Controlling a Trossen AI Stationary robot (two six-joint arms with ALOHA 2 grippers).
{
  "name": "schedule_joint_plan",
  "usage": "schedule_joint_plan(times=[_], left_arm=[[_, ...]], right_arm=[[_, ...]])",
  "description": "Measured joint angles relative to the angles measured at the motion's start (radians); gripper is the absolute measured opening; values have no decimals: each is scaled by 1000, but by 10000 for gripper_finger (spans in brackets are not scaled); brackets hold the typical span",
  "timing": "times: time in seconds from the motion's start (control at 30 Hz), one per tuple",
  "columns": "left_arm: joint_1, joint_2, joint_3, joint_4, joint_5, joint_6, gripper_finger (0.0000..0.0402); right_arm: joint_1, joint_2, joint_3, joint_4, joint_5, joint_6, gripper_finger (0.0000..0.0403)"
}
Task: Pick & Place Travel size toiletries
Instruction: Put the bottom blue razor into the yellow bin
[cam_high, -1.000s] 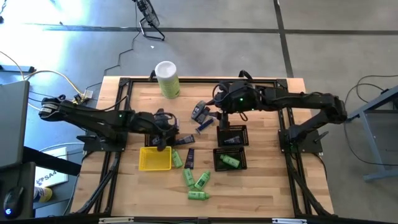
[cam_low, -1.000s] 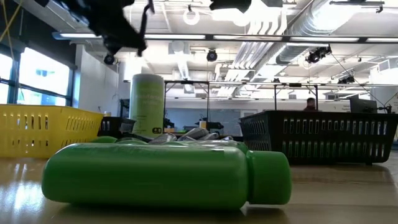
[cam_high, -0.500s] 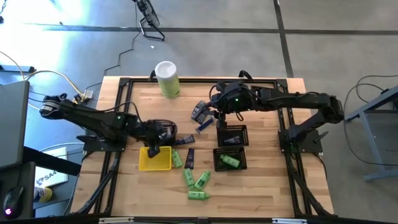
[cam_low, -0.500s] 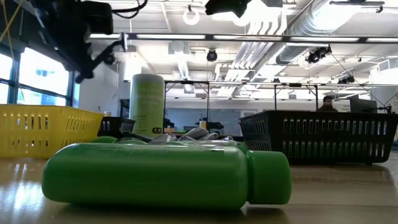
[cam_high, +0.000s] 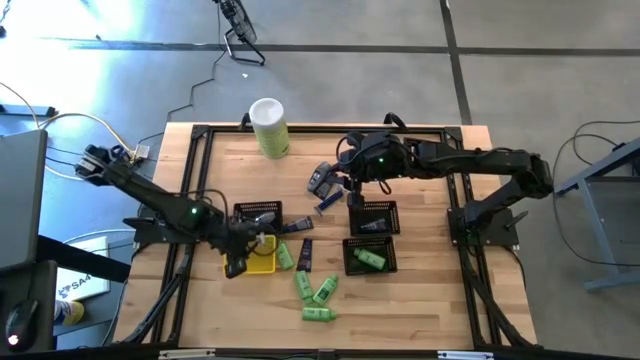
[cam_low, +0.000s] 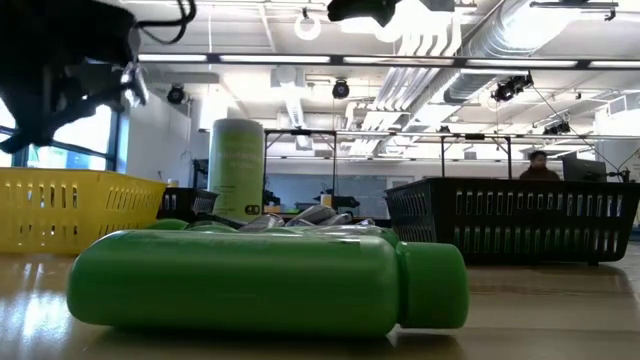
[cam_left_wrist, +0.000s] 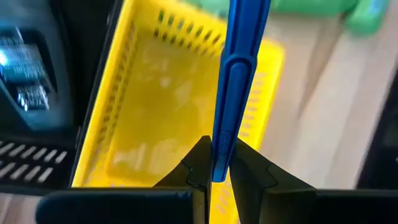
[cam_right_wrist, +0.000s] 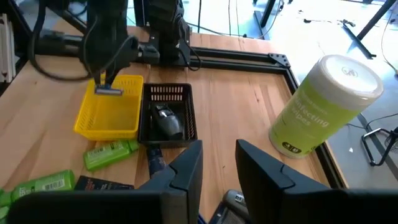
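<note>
While the left claw (cam_left_wrist: 217, 169) stays clamped on a slim blue razor (cam_left_wrist: 236, 74) over the slotted yellow tray (cam_left_wrist: 155, 106), the right claw (cam_right_wrist: 219, 163) — fingers apart — hovers by dark packets (cam_high: 322, 180).

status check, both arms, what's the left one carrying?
Left gripper shut on thin blue item, over yellow tray. Right gripper above table centre, fingers apart, nothing visibly held. Nothing blocking tray.

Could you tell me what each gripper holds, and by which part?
The left gripper, above the yellow tray, pinches a slim blue item by its end. Nothing shows between the right gripper's fingers.
</note>
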Motion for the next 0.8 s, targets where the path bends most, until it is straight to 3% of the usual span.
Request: schedule_joint_plan(times=[0.4,0.67,0.8], left_arm=[[-25,182,0,-21,33,3,33],[-25,202,0,-20,49,3,35],[-25,202,0,-21,43,3,55]], right_arm=[[0,0,0,14,0,-7,86],[0,0,0,14,0,-8,85],[0,0,0,14,0,-7,85]])
